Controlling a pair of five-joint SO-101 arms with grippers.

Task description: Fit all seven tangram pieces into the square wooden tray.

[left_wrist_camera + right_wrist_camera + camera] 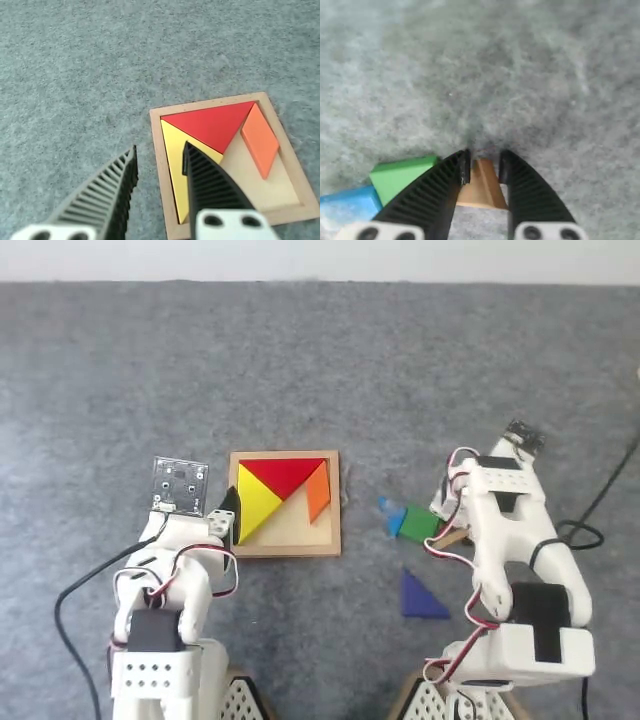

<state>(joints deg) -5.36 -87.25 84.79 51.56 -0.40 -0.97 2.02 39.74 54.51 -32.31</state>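
Note:
The square wooden tray (334,540) (156,150) holds a red triangle (283,476) (212,125), a yellow triangle (256,504) (176,170) and an orange parallelogram (318,494) (260,140). My left gripper (228,512) (159,156) stands open astride the tray's left rim, one finger over the yellow triangle. My right gripper (447,532) (484,162) is closing on a tan piece (456,537) (481,189) low on the carpet. Beside it lie a green piece (419,524) (400,176) and a light blue piece (392,514) (347,206). A dark blue triangle (420,597) lies nearer the arm bases.
Grey carpet (320,370) covers the table, with open room behind the tray. The lower right of the tray floor (250,185) is bare wood. A black cable (610,490) runs along the right edge.

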